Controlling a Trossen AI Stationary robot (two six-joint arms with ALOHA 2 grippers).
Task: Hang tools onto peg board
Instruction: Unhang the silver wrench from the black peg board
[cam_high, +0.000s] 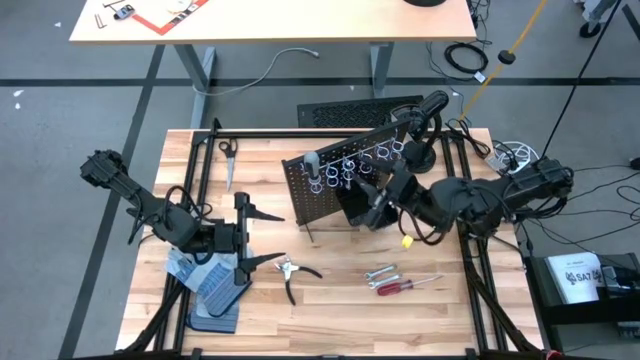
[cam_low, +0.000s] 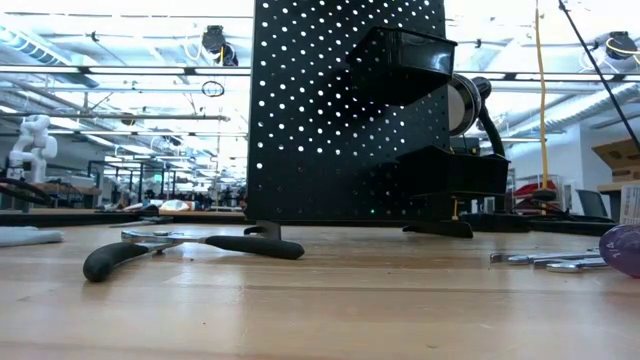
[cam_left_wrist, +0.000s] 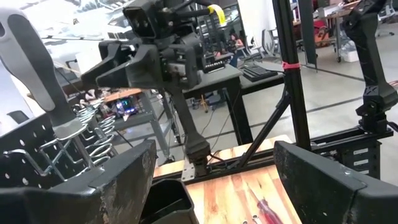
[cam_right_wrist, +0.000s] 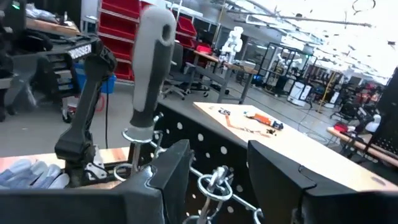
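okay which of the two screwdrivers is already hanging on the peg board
The grey-handled screwdriver: it stands upright in a silver ring at the left end of the peg board. The red-handled screwdriver lies flat on the table beside the wrenches.

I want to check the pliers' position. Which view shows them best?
The high view: the pliers lie whole on the table, before the peg board. The low view shows them side-on; neither wrist view shows them.

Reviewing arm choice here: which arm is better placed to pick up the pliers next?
Probably the left: its open pincer is high above the table on the pliers' side, while the right pincer is up at the peg board by the hung grey-handled screwdriver.
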